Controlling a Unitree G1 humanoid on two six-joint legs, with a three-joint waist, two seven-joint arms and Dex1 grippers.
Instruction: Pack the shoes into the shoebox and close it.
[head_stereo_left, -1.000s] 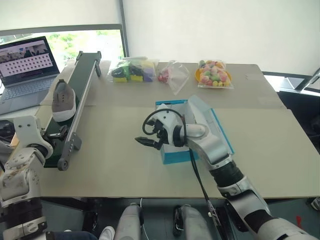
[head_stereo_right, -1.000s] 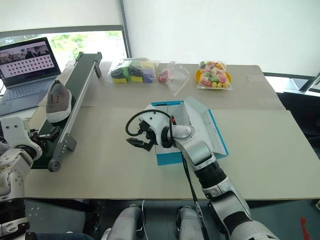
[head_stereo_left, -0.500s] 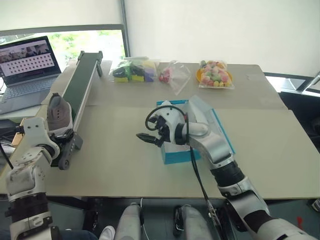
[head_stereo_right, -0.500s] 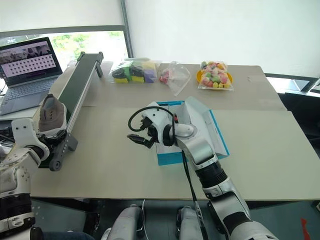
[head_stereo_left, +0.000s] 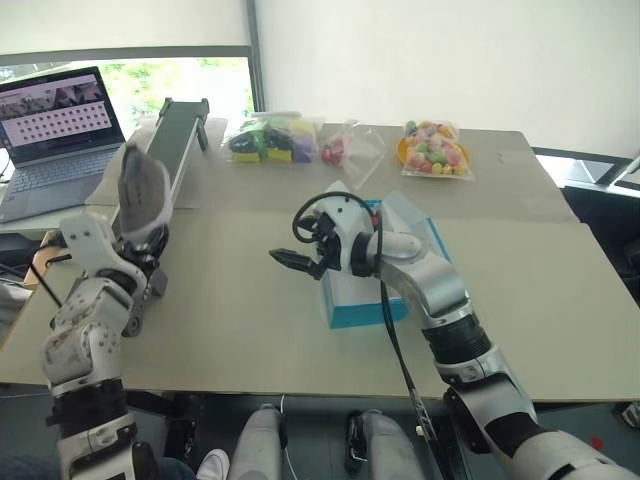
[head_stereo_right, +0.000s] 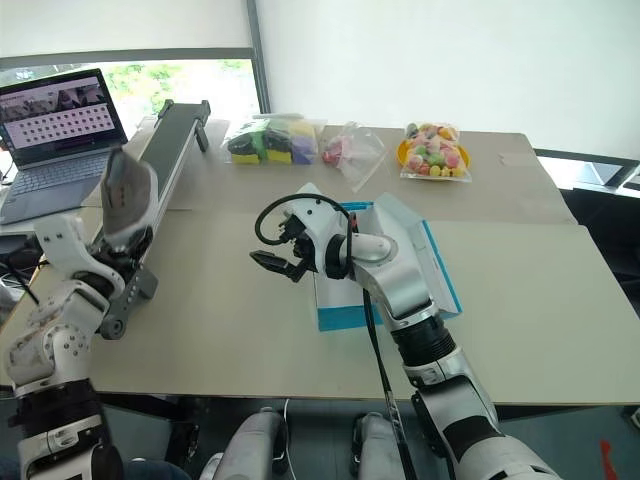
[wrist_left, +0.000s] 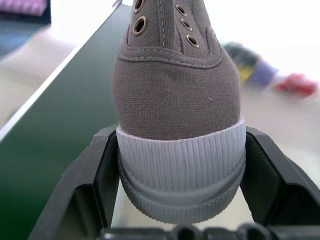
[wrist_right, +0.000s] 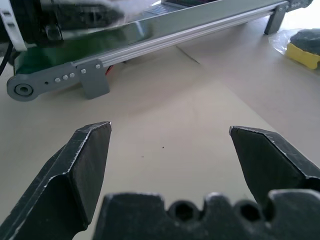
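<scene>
At far left, our left gripper (wrist_left: 180, 200) is clamped only on the toe of a grey sneaker (head_stereo_left: 143, 195) raised off the conveyor belt (head_stereo_left: 176, 140); it could pivot and slip. Our right gripper (head_stereo_left: 293, 261), fingers apart, hovers before the open turquoise shoebox (head_stereo_left: 362, 305) and could obstruct placement.

The left arm is raised at the desk's left edge, its gripper (wrist_left: 175, 200) clamped across the toe of a grey shoe (wrist_left: 175, 100) held upright. The right arm stretches across the middle, elbow bent, its gripper (wrist_right: 170, 150) pointing left with both fingers (wrist_right: 87, 165) spread wide, holding nothing.
</scene>
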